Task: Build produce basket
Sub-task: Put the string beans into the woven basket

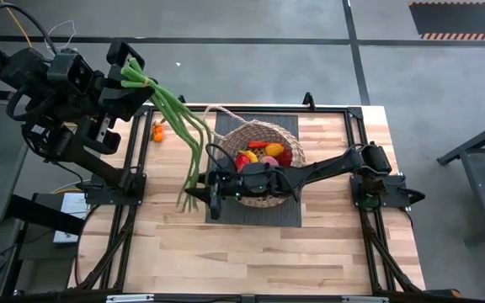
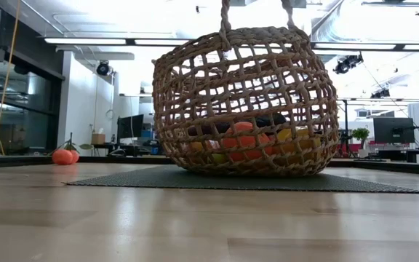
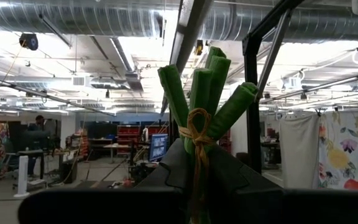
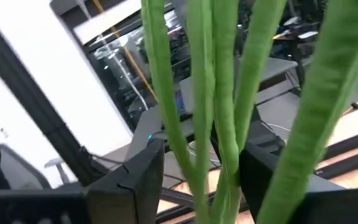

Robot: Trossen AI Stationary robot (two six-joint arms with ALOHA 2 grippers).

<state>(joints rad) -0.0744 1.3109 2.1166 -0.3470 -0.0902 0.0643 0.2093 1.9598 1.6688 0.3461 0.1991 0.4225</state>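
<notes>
The tan wicker basket (image 1: pixel 263 128) (image 2: pixel 195 94) stands on a dark mat (image 1: pixel 259 215), with red, yellow and orange produce (image 1: pixel 263 154) inside. My left gripper (image 1: pixel 130 74) (image 3: pixel 197 180) is raised over the table's far left corner, shut on the tied end of the long green bean stalks (image 1: pixel 183 126). The stalks hang slanting down toward the basket's left side. My right gripper (image 1: pixel 211 192) (image 4: pixel 201 180) reaches across the basket's near side, and its open fingers stand on either side of the stalks' lower lengths (image 4: pixel 219 93). My left gripper pinches the bundle between its two fingers (image 3: pixel 169 168), just below the tan string tie (image 3: pixel 197 127) near the thick cut ends. The stalks are lifted and trail down from the hold toward the table. My right gripper has stalks passing between its fingers (image 4: pixel 142 174); I cannot tell whether it touches them.
Two small orange fruits with green leaves lie on the table's far left part. Black frame rails run along the table's left and right sides. Bare wood spreads across the near half of the table (image 1: pixel 251 261).
</notes>
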